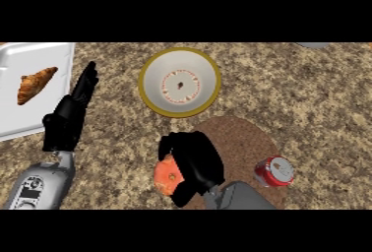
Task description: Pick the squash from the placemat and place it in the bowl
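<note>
head view, right hand: the right hand (195, 162) sits over the squash (166, 175), fingers curled round its right side, so it looks grabbed (can't tell if it's off the surface yet).
head view, squash: orange, at the left edge of the brown placemat (243, 142), only its right side hidden under the hand.
head view, bowl: the yellow-rimmed bowl (155, 69) is just beyond the placemat, nothing in it.
head view, left hand: the left hand (73, 110) rests at the left, fingers straight, next to the tray (36, 59) with a croissant (36, 84).
head view, risk: the grip covers only one side, so the squash might roll out on lifting; the red can (274, 172) is close to the forearm and could get bumped.
</note>
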Controlling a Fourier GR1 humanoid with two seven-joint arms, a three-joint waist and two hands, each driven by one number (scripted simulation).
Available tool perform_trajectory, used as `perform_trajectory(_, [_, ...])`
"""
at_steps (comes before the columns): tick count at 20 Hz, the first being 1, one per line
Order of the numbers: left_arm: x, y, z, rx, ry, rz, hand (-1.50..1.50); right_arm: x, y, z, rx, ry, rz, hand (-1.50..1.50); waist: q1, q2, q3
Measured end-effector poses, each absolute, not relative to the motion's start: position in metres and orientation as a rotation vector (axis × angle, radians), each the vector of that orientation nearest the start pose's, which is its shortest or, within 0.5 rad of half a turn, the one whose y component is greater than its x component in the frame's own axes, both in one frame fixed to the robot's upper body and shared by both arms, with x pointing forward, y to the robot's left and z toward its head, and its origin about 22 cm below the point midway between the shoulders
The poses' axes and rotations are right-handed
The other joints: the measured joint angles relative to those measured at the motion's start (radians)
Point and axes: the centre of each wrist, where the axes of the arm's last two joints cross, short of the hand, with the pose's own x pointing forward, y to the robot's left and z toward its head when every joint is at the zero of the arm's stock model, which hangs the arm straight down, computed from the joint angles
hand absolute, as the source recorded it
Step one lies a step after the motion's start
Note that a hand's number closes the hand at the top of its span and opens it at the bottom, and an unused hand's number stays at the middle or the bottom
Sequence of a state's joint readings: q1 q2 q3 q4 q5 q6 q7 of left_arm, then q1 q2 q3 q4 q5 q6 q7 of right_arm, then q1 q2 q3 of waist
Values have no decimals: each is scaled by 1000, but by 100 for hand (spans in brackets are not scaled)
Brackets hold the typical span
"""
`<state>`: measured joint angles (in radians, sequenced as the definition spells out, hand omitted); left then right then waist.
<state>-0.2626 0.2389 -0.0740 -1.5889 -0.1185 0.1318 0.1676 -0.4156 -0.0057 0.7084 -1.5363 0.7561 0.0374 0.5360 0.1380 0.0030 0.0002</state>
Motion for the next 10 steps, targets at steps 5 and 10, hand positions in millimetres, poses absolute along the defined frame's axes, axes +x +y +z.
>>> perform_trajectory(5, [298, 232, 79, 283, -1677, -267, 0, 240, -18, 96, -532, -1619, 958, 150, 0, -7, -3])
perform_trajectory(10, [301, 230, 79, 284, -1670, -271, 0, 245, -2, 115, -659, -1633, 777, 150, -3, -9, -5])
